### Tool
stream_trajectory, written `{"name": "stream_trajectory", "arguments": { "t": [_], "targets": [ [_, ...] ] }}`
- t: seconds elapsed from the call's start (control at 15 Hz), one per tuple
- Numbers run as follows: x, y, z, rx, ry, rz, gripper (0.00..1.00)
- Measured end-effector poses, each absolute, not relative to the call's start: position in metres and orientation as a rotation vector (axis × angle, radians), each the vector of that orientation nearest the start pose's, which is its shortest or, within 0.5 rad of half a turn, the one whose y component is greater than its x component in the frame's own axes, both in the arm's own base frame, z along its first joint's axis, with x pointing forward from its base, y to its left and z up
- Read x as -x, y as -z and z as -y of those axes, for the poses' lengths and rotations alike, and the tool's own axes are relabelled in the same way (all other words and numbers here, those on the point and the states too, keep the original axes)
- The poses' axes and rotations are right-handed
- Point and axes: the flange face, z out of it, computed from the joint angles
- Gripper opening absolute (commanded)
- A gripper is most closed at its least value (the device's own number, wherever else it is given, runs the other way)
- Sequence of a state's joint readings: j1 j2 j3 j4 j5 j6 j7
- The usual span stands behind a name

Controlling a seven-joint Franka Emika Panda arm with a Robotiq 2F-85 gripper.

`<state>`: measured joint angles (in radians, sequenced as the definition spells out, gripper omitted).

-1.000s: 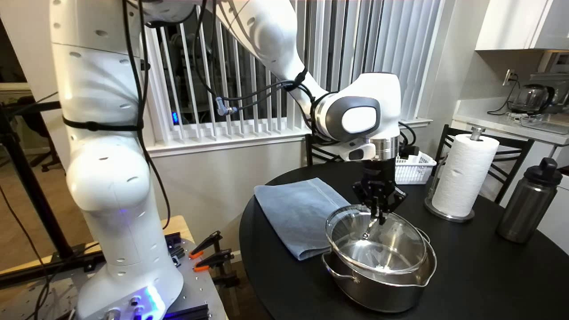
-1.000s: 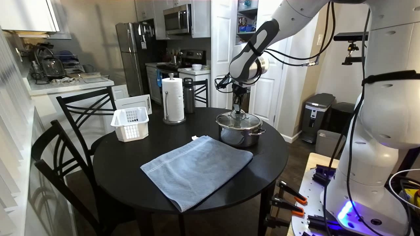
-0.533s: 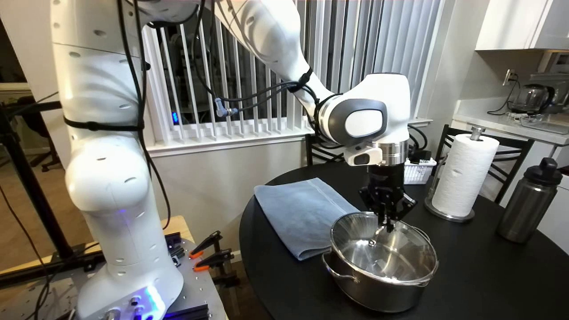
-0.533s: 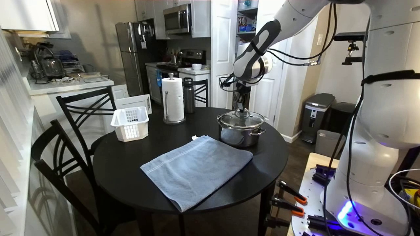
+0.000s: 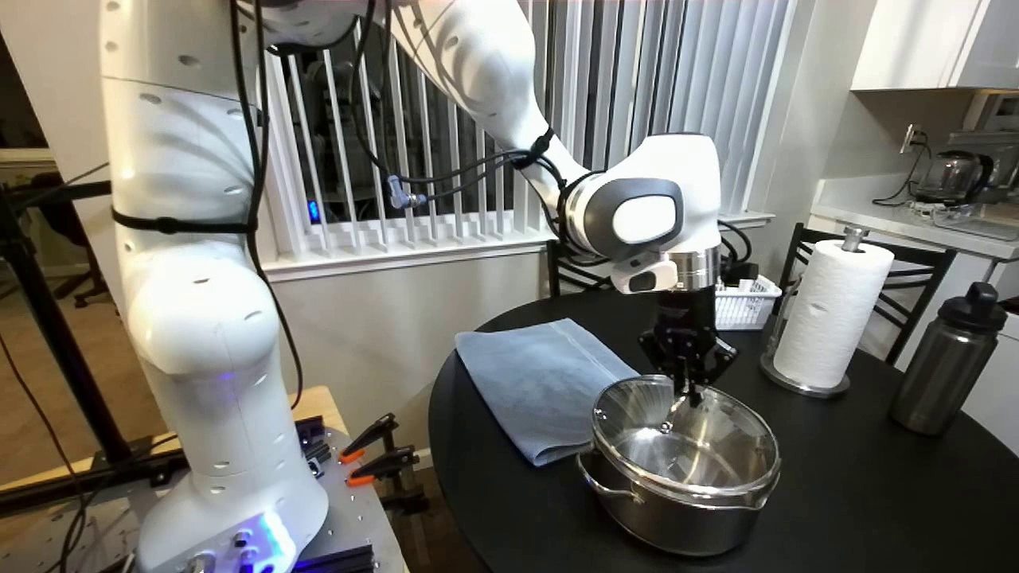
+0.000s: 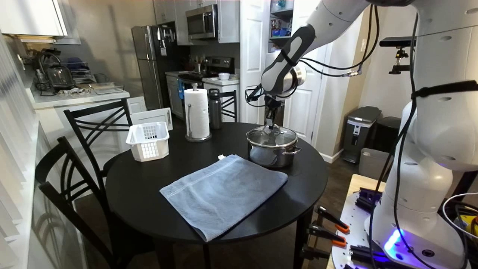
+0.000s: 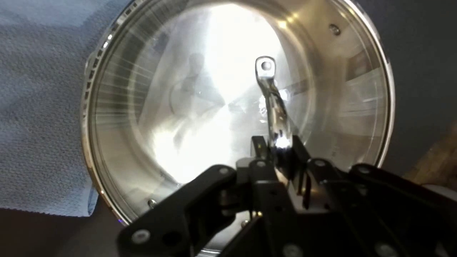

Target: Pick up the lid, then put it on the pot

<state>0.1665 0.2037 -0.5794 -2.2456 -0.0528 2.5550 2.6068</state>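
Note:
The glass lid (image 5: 720, 446) with a silvery rim lies over the mouth of the stainless-steel pot (image 5: 677, 529). Both also show in an exterior view, the lid (image 6: 257, 139) above the pot (image 6: 270, 155). The lid looks slightly tilted; I cannot tell whether its rim seats all round. My gripper (image 7: 279, 143) is shut on the lid's arched metal handle (image 7: 272, 96), one finger on each side, in the wrist view. The gripper shows over the lid in both exterior views (image 5: 689, 391) (image 6: 269, 125). The fingers hide the handle's near end.
A folded blue-grey cloth (image 5: 541, 382) lies beside the pot on the black round table (image 6: 179, 164). A white basket (image 6: 149, 144), a paper towel roll (image 5: 832, 318) and a dark steel bottle (image 5: 947, 366) stand farther off. Black chairs (image 6: 93, 123) stand round the table.
A second ago the lid sat off-centre with part of the pot's opening uncovered. It moved across over the pot, then shifted back slightly. The gripper kept its hold; the pot barely moved.

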Motion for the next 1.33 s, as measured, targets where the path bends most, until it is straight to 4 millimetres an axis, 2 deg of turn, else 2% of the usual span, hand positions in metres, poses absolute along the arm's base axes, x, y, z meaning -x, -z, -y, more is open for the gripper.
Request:
{"name": "stream_trajectory", "arguments": {
  "t": [0.2,0.33,0.4,0.53,0.6,0.8,1.33],
  "targets": [
    [-0.515,-0.298,0.203,0.33,0.299,-3.062,0.05],
    [-0.516,-0.297,0.201,0.339,0.307,-3.064,0.05],
    [-0.515,-0.297,0.202,0.337,0.311,-3.066,0.43],
    [-0.514,-0.297,0.205,0.328,0.32,-3.066,0.49],
    [-0.514,-0.299,0.206,0.323,0.324,-3.063,0.3],
    [-0.514,-0.299,0.206,0.324,0.325,-3.065,0.48],
    [-0.514,-0.299,0.206,0.325,0.325,-3.066,0.49]
  ]
}}
